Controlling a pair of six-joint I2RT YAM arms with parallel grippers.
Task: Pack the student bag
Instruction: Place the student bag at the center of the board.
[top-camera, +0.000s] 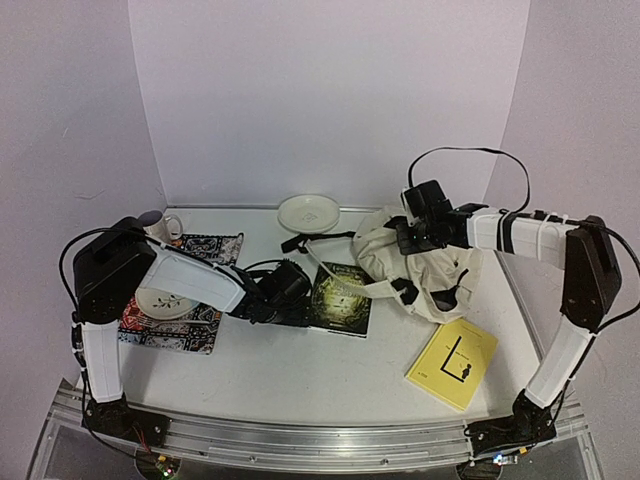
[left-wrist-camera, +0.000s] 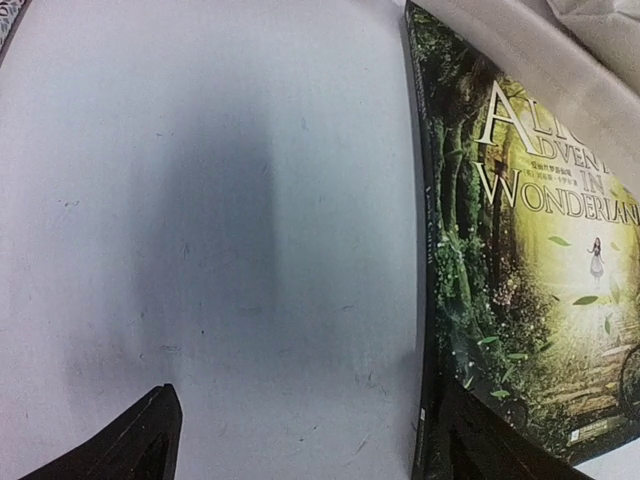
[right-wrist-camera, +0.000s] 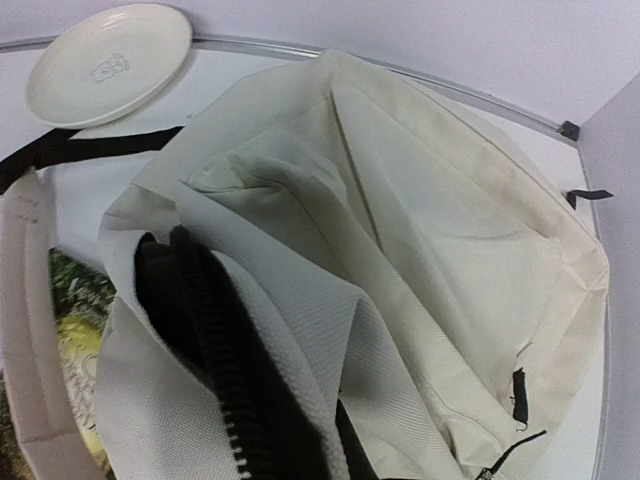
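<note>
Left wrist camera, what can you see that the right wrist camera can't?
Only the left wrist view shows the title on the book and two black fingers spread apart. Only the right wrist view shows the white plate and the dark zipper of the bag. Both catch the green book and some cream bag cloth.

Bare table (top-camera: 300, 380) lies open left of and before the green book (top-camera: 342, 300); the student bag (top-camera: 380, 255) crowds its far right corner.
</note>
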